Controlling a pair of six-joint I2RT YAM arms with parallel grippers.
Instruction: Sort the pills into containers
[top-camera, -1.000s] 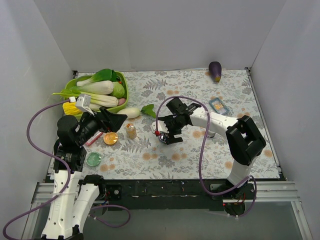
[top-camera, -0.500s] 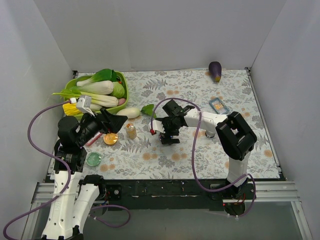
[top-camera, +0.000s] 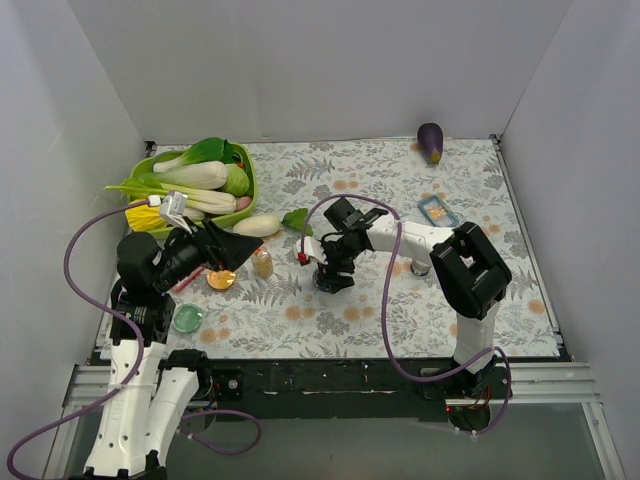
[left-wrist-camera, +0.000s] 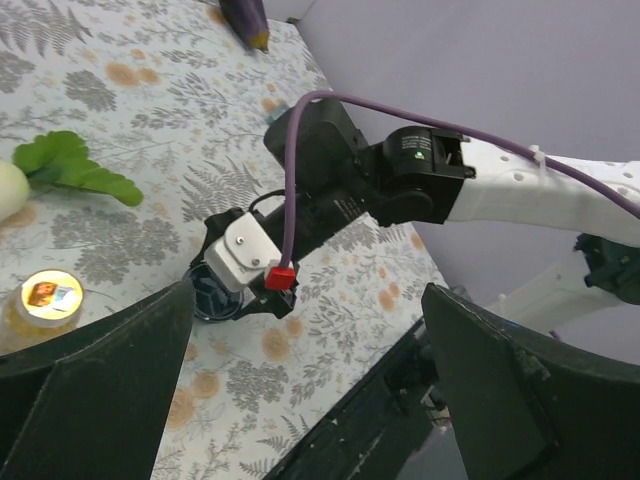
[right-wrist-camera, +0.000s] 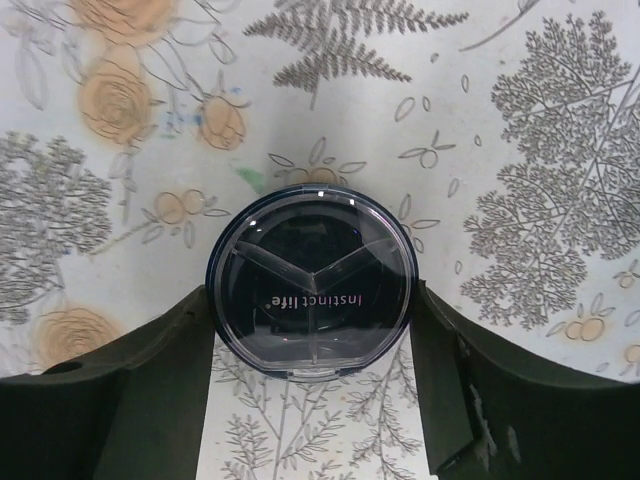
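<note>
A round dark pill case (right-wrist-camera: 312, 283) with a clear lid split in three sits on the flowered cloth. My right gripper (right-wrist-camera: 312, 330) has its fingers (right-wrist-camera: 150, 360) against both sides of it; it also shows in the top view (top-camera: 330, 276) and the left wrist view (left-wrist-camera: 212, 292). My left gripper (left-wrist-camera: 310, 390) is open and empty, raised at the left (top-camera: 232, 250). An orange round dish (top-camera: 221, 278), a green round dish (top-camera: 187, 318), a blue tray (top-camera: 437, 212) and a partly hidden pink tray (top-camera: 186, 279) lie on the cloth. A small bottle of yellow pills (top-camera: 262, 263) stands by the orange dish.
A green basket (top-camera: 150, 166) of vegetables stands at the back left, with a yellow vegetable (top-camera: 140, 215) and a white radish (top-camera: 258, 226) beside it. An eggplant (top-camera: 430, 142) lies at the back right. White walls close in three sides.
My right gripper has moved down a little and its elbow has shifted to the left. My left gripper has shifted slightly to the right.
</note>
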